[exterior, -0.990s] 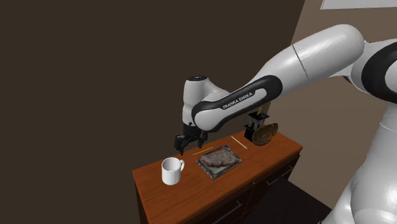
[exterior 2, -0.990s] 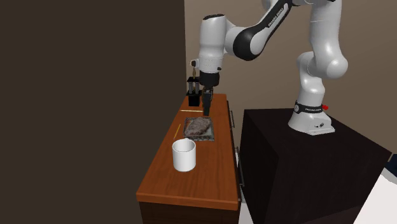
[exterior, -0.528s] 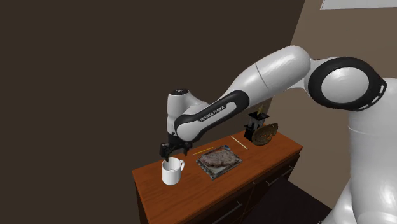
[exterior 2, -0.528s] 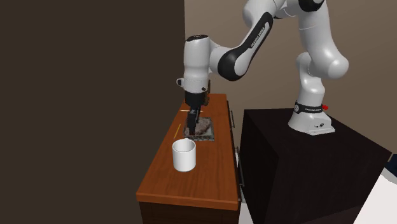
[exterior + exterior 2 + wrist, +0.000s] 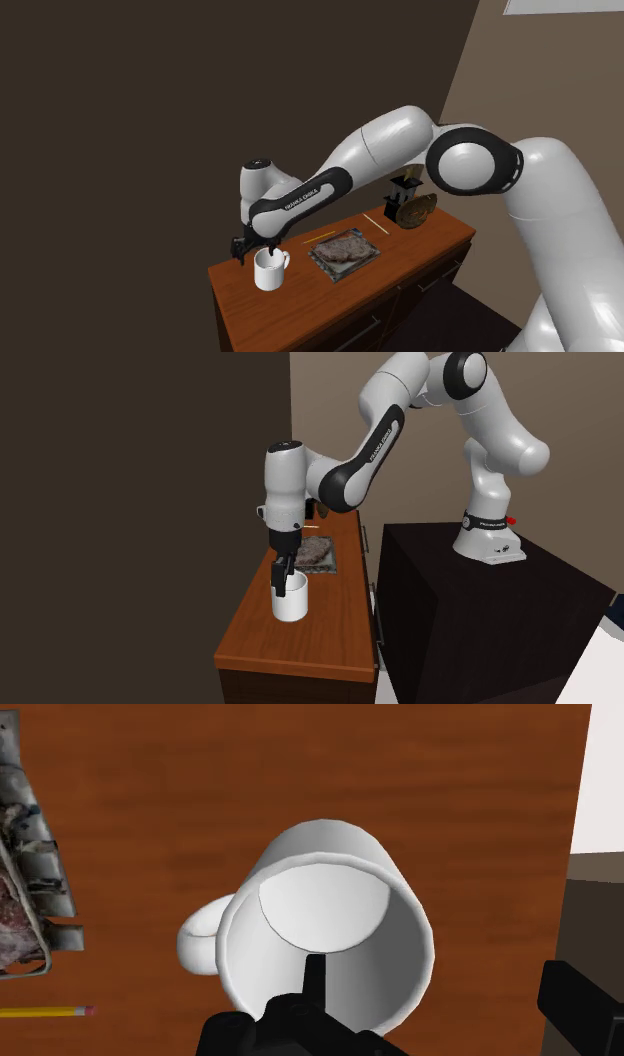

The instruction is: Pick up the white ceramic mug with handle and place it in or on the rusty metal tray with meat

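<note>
- The white mug [image 5: 268, 272] stands upright on the desk [image 5: 300, 302], at the meat tray's [image 5: 324, 266] 9 o'clock in the shoulder view.
- The end effector [image 5: 437, 969] gapes wide, straddling the mug's wall and holding nothing.

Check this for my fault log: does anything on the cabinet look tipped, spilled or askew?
Nothing stands out. The mug stands upright, the tray lies flat with the meat on it, and a pencil lies beside the tray. The open tool straddles the mug's wall, not yet gripping.
</note>
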